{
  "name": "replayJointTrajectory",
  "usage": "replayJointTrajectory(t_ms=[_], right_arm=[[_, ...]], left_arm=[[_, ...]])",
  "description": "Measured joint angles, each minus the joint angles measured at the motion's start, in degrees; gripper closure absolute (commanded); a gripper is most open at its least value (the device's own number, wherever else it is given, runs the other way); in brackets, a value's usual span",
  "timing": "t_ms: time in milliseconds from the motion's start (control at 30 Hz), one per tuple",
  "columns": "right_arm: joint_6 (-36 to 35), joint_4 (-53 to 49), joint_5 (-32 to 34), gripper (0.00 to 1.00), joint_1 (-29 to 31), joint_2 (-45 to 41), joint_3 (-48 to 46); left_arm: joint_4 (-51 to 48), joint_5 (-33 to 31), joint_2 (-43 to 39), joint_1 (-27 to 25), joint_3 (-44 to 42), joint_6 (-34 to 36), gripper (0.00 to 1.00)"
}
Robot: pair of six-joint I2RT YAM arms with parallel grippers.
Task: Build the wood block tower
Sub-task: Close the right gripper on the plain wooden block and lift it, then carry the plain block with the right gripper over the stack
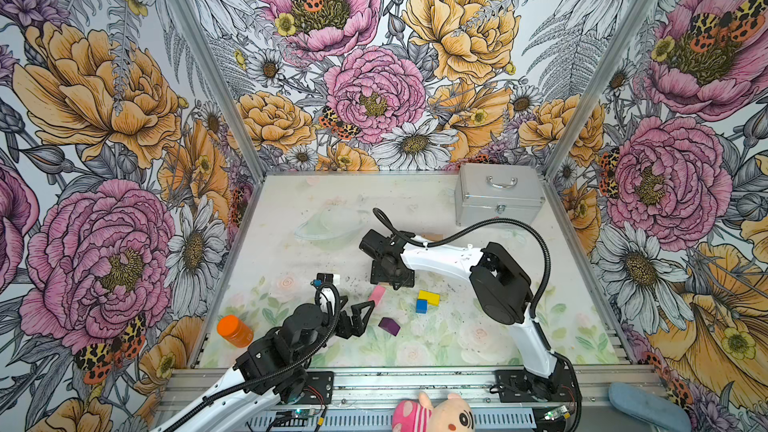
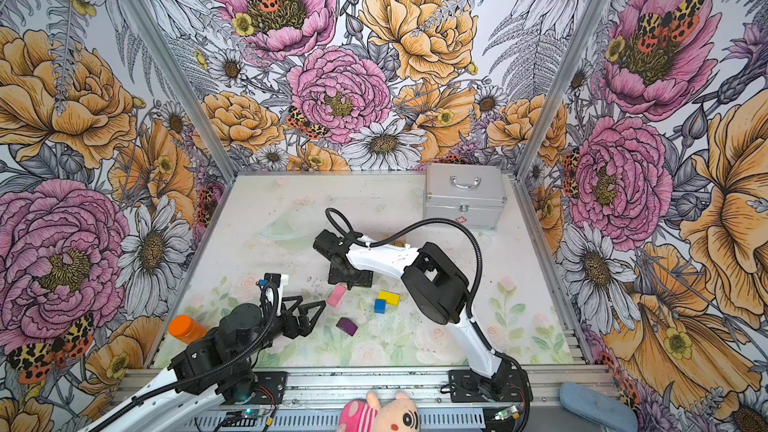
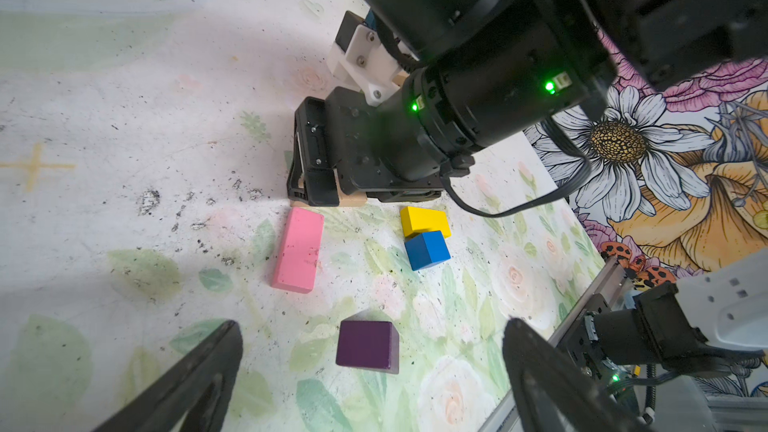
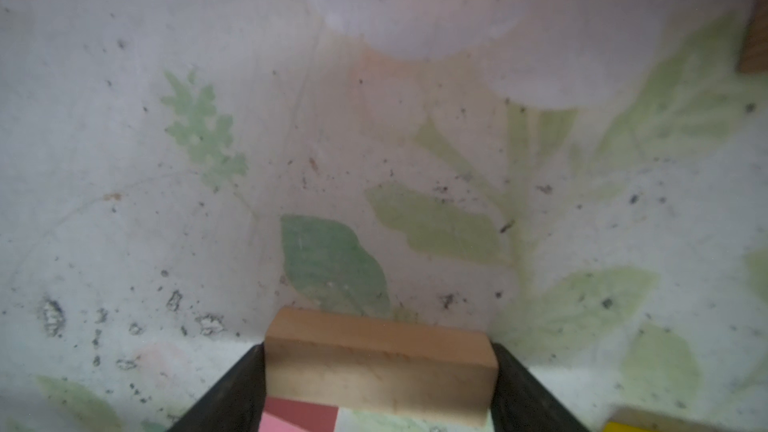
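Now the right pincer [image 4: 379,353] is closing on a tan block [image 3: 351,200] lying on the table [image 1: 291,251], just at 1 o'clock of the pink block [image 1: 377,293]. It should lift straight and level. The left pincer [image 3: 372,328] hangs with jaws apart.

Pink blk [image 3: 297,249], yellow blk [image 3: 422,220], blue blk [image 3: 427,250], purple blk [image 3: 365,344], tan blk [image 4: 378,363]

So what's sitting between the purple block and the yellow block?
The blue block sits between the purple block and the yellow block, right beside the yellow one. The left wrist view shows it best.
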Motion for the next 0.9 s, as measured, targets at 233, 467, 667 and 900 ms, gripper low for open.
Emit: replayJointTrajectory(t_ms=[233,467,667,900], right_arm=[[-0.3,0.1,0.1,0.32,0.0,0.0,-0.1],[-1.3,0.5,0.3,0.36,0.0,-0.2,-0.4],[-2.7,0.8,0.7,0.40,-0.3,-1.2,-1.6],[-4.7,0.5,1.6,0.40,-2.3,-5.9,-3.6]], left_arm=[[0.0,0.1,0.0,-0.1,0.0,0.0,0.01],[0.1,0.1,0.6,-0.3,0.2,0.0,0.01],[0.2,0.1,2.8,-0.9,2.1,0.0,0.01],[1.2,-0.2,7.4,-1.2,5.6,0.4,0.01]])
